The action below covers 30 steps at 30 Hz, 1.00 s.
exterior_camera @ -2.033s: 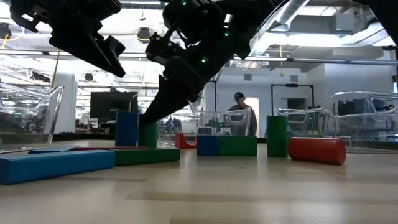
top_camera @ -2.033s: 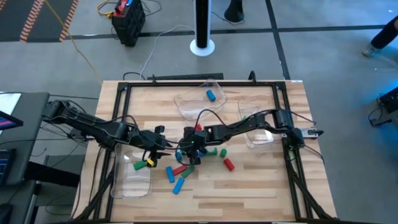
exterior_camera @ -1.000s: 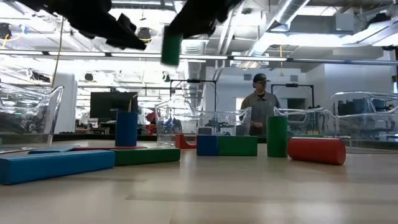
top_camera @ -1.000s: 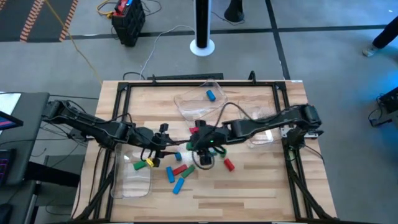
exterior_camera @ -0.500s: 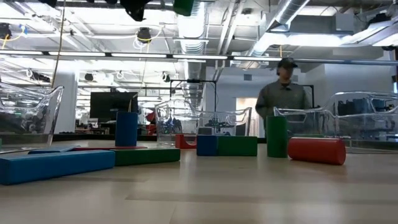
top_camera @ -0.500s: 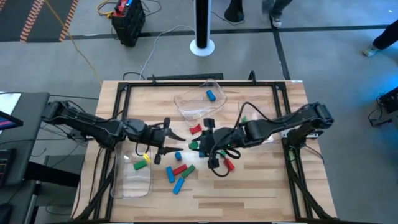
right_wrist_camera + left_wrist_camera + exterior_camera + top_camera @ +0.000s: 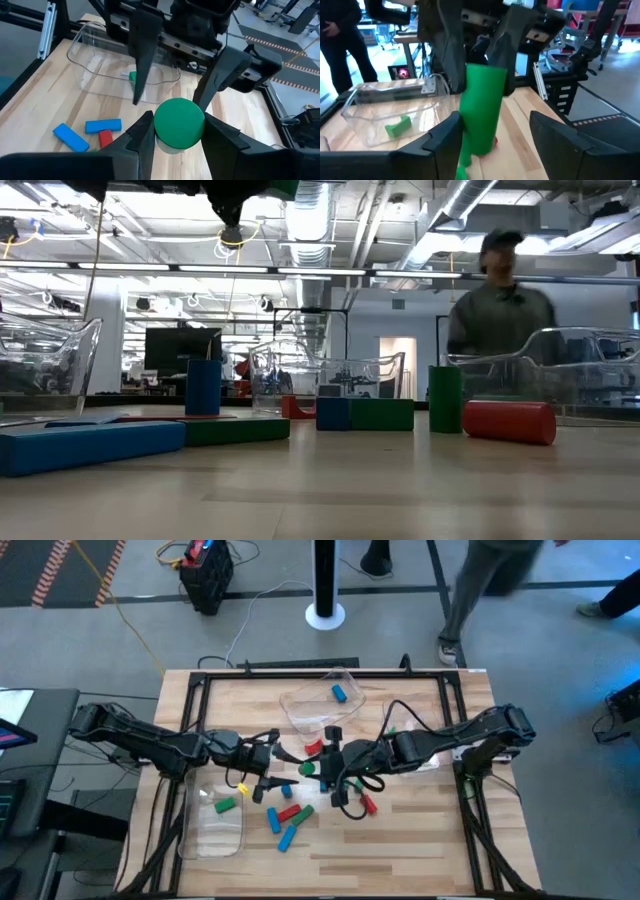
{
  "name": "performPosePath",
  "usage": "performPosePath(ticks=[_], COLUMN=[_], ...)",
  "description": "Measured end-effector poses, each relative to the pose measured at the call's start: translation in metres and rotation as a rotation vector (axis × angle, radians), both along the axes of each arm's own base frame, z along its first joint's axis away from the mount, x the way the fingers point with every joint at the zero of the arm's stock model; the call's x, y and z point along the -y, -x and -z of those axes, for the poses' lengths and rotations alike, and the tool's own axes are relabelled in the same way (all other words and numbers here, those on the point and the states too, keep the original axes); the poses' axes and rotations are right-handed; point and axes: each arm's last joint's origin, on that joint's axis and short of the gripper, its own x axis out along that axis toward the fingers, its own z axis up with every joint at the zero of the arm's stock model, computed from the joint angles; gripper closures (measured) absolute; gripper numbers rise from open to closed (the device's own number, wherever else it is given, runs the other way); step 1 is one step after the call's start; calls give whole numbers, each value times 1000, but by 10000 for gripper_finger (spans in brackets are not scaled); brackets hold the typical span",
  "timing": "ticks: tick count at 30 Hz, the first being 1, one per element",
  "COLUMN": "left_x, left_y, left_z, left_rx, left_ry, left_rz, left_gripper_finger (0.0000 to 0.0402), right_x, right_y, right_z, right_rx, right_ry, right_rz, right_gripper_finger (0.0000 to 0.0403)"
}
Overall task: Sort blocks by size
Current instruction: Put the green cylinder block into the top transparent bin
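A green cylinder block [image 7: 482,107] hangs above the table's middle, with my right gripper [image 7: 179,125] shut on it. My left gripper [image 7: 495,122] faces it level from the table's left, open, one finger on either side of the block's free end; I cannot tell whether they touch it. From above, my left gripper [image 7: 282,770] and my right gripper [image 7: 320,772] stand tip to tip. Several red, green and blue blocks [image 7: 290,812] lie loose on the table under them. My right gripper pinches the green cylinder by its curved side [image 7: 159,127] between its two fingers, at the upper end. The fingers come from the table's right, slanting a little down, and lie across the upright block. The block is lifted clear, its free end [image 7: 476,142] pointing down.
Three clear trays stand on the table: a left one [image 7: 205,830] with a green block [image 7: 225,805], a far one [image 7: 300,705] with a blue block [image 7: 339,693], a right one [image 7: 420,762]. A person [image 7: 500,290] passes beyond the far edge.
My right gripper has risen with the green block, whose lower end still shows at the top of the low view. My left gripper has risen too, tipped up to level facing the block, and its fingers have opened wider.
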Motion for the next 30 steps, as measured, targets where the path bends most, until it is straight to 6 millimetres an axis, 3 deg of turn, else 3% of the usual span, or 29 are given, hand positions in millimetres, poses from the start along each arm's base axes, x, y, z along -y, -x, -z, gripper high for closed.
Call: performPosePath(ticks=[12,22,30], left_x=[-1,-2,-5], left_y=[-18,-20,-20], left_z=[15,13,14], left_rx=[-22,25,15], left_ry=[16,16,14], left_rz=[-12,-16,-15], left_gripper_finger=[179,183,248], right_x=[2,2,2], right_y=[-3,-1,-1], right_z=[-4,-1,8], right_rx=[46,11,-9], right_ry=[2,-9,-10], right_rz=[-23,-15,-13], right_gripper_finger=[240,240,240])
